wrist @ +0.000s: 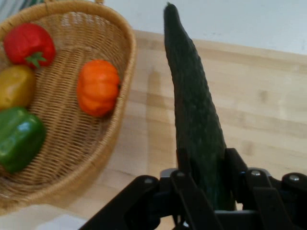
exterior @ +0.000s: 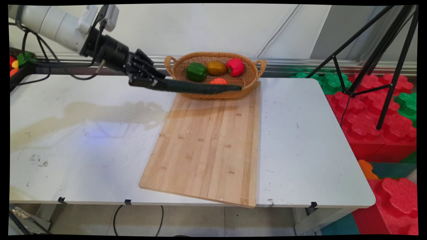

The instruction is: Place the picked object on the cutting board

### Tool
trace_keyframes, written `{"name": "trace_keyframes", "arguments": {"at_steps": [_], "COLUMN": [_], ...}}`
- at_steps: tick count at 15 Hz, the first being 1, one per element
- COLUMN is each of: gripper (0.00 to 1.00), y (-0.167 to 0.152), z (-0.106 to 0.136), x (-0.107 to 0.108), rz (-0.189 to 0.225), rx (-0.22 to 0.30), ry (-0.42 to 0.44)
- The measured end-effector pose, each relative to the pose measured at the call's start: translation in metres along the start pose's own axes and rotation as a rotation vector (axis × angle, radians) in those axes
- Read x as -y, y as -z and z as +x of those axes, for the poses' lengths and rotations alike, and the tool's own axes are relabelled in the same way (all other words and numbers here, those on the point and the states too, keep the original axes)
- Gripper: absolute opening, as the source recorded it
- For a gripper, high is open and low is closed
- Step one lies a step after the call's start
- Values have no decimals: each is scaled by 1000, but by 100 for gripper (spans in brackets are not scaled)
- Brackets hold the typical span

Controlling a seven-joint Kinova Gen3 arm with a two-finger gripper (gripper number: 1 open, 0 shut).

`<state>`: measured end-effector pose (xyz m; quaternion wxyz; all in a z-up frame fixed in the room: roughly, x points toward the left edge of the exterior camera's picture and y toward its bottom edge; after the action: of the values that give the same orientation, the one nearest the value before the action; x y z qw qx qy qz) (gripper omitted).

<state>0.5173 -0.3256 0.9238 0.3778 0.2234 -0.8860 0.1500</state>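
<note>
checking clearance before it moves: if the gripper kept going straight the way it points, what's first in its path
Probably the cutting board: the gripper, shut on the cucumber, points down at a slant towards it, beside the basket. Depth is unclear.

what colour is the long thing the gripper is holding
Dark green, a cucumber; clearest in the hand view.

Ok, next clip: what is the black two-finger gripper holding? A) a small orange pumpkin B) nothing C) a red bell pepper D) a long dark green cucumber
D: the black two-finger gripper is shut on the long dark green cucumber, held over the bamboo cutting board beside the wicker basket.
</note>
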Motion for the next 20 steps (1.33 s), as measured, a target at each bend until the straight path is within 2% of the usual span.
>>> {"name": "trace_keyframes", "arguments": {"at_steps": [6,11,20], "gripper": [0,0,0], "y": [-14,-48,-111], "z": [-17,-33,-59], "x": [-21,-35,-40], "rz": [-53,-82,-77], "rx": [14,21,50], "ry": [23,46,76]}}
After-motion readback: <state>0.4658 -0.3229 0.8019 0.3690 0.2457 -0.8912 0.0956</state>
